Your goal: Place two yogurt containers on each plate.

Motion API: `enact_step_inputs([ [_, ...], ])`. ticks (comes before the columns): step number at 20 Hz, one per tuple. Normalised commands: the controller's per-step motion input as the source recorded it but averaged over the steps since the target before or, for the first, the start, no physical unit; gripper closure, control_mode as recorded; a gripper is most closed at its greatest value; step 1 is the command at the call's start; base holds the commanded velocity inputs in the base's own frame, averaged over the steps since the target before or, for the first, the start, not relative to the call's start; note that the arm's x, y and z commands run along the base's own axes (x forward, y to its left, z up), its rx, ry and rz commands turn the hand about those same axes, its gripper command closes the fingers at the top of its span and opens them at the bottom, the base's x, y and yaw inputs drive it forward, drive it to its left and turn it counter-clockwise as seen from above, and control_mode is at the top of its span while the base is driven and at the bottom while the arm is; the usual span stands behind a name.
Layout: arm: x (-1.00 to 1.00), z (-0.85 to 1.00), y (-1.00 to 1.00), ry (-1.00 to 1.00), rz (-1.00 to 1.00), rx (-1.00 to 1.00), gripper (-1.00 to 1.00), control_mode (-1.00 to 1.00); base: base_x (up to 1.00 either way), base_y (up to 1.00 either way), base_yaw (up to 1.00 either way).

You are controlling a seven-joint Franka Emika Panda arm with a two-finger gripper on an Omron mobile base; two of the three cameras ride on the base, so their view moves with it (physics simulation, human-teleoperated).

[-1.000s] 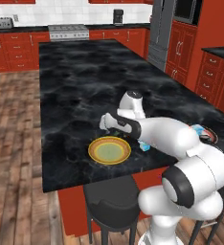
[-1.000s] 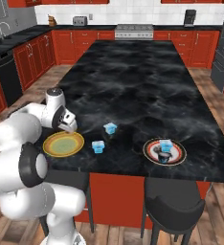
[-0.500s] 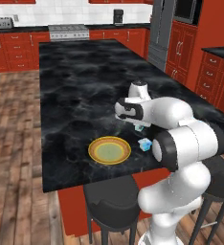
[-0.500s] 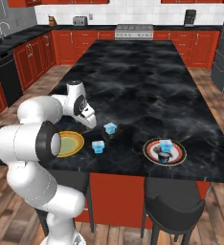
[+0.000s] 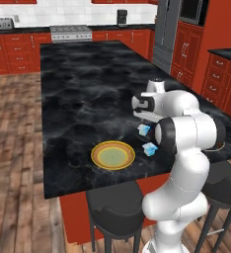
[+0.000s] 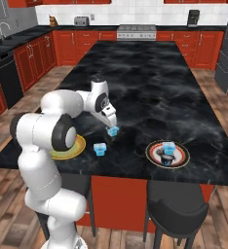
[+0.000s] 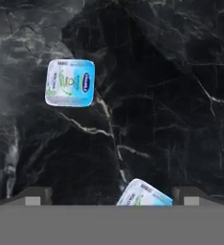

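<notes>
My gripper [image 5: 145, 120] hangs open low over the black counter, right above one light-blue yogurt tub [image 5: 144, 129] [image 6: 113, 131]. In the hand view that tub [image 7: 143, 194] peeks up between the two wide-apart fingertips [image 7: 37, 194]. A second tub [image 5: 149, 148] [image 6: 100, 149] [image 7: 70, 83] stands on the counter closer to the front edge, beside the yellow-rimmed green plate [image 5: 112, 157] [image 6: 81, 146], which carries nothing. The white plate with the orange-red rim [image 6: 184, 156] holds one tub.
Two black stools [image 6: 177, 206] stand under the counter's front edge [image 5: 107, 184]. The far half of the dark marble island [image 6: 150, 73] is bare. My own arm hides much of the yellow plate in the right base view.
The arm swung away from the yellow plate toward the two loose tubs, and the hand now sits over the farther one. The tubs and plates have not moved.
</notes>
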Motion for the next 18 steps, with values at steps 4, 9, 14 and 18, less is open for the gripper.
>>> enact_step_inputs([
  [4,0.51,-0.09,-0.31,0.03,-0.01,0.00,-1.00,-1.00,0.00,0.00,0.00],
  [9,0.49,-0.29,-0.03,0.00,0.00,0.00,-1.00,-1.00,0.00,0.00,0.00],
  [14,0.41,-0.44,0.00,0.04,0.00,0.00,-1.00,-1.00,0.00,0.00,0.00],
  [18,0.30,-0.45,0.00,0.03,0.00,0.00,-1.00,-1.00,0.00,0.00,0.00],
])
